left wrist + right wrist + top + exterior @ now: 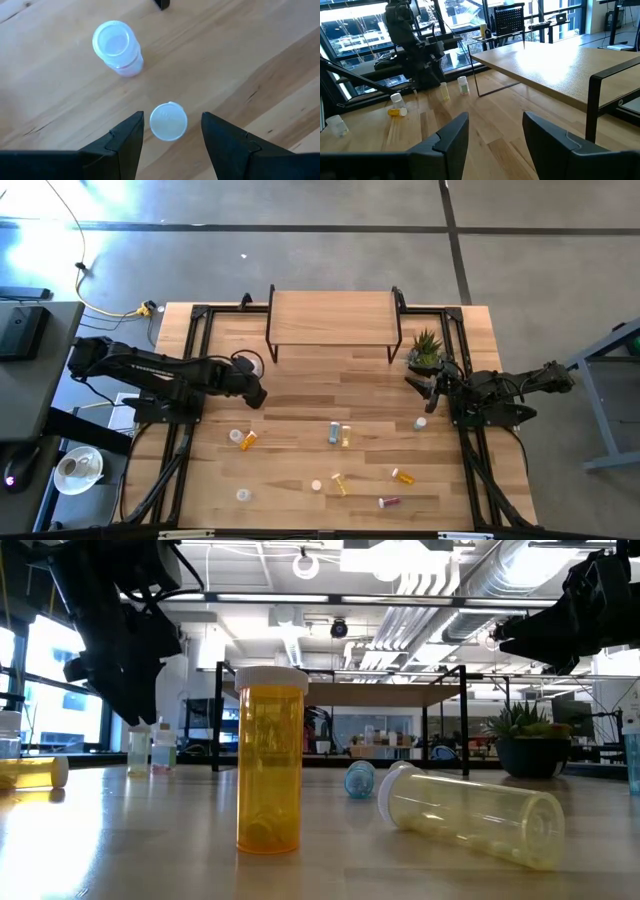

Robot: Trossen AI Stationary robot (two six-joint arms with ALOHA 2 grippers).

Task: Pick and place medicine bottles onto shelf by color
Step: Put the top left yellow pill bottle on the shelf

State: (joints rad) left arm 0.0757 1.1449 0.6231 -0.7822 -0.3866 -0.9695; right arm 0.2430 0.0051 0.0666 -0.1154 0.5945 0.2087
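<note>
The left gripper hangs over the left half of the table, in front of the shelf's left leg, its fingers spread apart and empty. Seen from the left wrist, a white-capped bottle stands upright between them, and a second clear bottle stands just beyond it. The risk I see here: these two stand close, so a descent that drifts could knock the neighbour over, or a fingertip could land on the cap and tip the target before the jaws close.

Further right, loose bottles lie across the table's front half, among them an upright orange bottle and a pale yellow bottle on its side, which would likely roll if nudged.

The shelf top is bare.

At the right edge, the right gripper waits near the potted plant, jaws open, holding nothing; a careless swing could catch the plant.
</note>
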